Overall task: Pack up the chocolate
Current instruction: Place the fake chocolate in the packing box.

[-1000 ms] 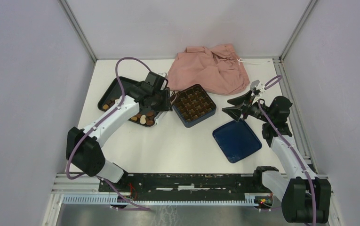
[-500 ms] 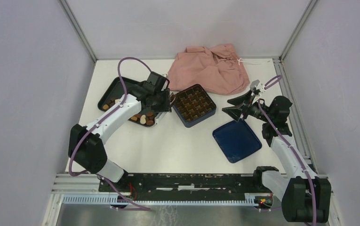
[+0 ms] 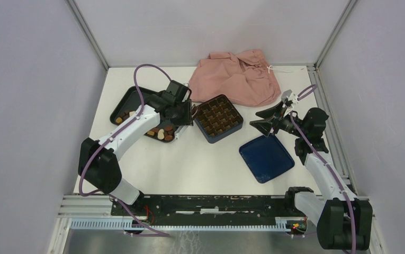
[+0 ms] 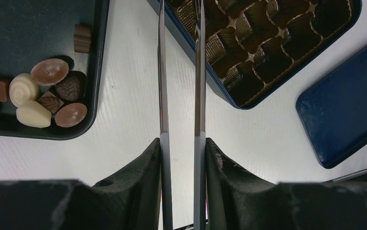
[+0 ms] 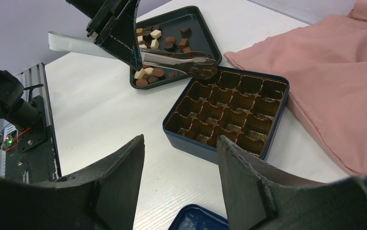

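Chocolate pieces (image 3: 160, 132), brown, tan and white, lie in a black tray (image 3: 125, 99); they also show in the left wrist view (image 4: 47, 93) and the right wrist view (image 5: 152, 72). My left gripper (image 3: 181, 114) (image 4: 181, 143) is shut on metal tongs (image 4: 162, 72). The tongs (image 5: 198, 67) reach to the left corner of the dark blue box (image 3: 226, 133) (image 5: 195, 143). The tips are close together with something brown between them. The box's gridded cells look empty. My right gripper (image 3: 258, 124) (image 5: 179, 143) is open and empty, above the table between the box and its lid (image 3: 266, 157).
A pink cloth (image 3: 237, 76) (image 5: 335, 72) lies behind the box, touching its far side. The tray's rim (image 4: 100, 72) and the box's wall (image 4: 224, 96) are a short gap apart. The lid (image 4: 344, 120) lies flat at the right.
The left arm has shifted slightly to the right, with the tongs staying at the box's left corner. The right arm has not moved.
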`<move>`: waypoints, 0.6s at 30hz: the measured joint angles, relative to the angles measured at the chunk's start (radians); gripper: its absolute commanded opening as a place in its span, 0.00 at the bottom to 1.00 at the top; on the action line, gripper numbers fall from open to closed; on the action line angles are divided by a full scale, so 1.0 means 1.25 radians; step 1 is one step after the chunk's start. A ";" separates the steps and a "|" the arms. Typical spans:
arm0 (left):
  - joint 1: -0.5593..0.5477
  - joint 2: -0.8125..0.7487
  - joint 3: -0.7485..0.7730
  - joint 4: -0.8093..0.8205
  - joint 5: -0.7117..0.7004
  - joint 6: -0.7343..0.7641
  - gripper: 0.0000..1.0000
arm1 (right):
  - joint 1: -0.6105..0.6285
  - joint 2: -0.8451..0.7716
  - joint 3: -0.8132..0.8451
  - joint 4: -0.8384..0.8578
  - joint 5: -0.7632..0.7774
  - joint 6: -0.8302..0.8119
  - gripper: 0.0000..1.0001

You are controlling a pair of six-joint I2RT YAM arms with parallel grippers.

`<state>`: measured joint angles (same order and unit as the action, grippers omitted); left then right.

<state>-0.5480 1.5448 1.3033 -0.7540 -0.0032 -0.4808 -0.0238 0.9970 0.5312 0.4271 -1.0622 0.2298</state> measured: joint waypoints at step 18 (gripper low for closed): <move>0.000 0.000 0.001 -0.001 0.002 0.000 0.41 | 0.000 0.000 0.000 0.000 -0.002 0.000 0.63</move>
<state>-0.5480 1.5448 1.3045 -0.7547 -0.0013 -0.4808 -0.0238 0.9970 0.5312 0.4274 -1.0653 0.2298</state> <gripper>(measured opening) 0.409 0.625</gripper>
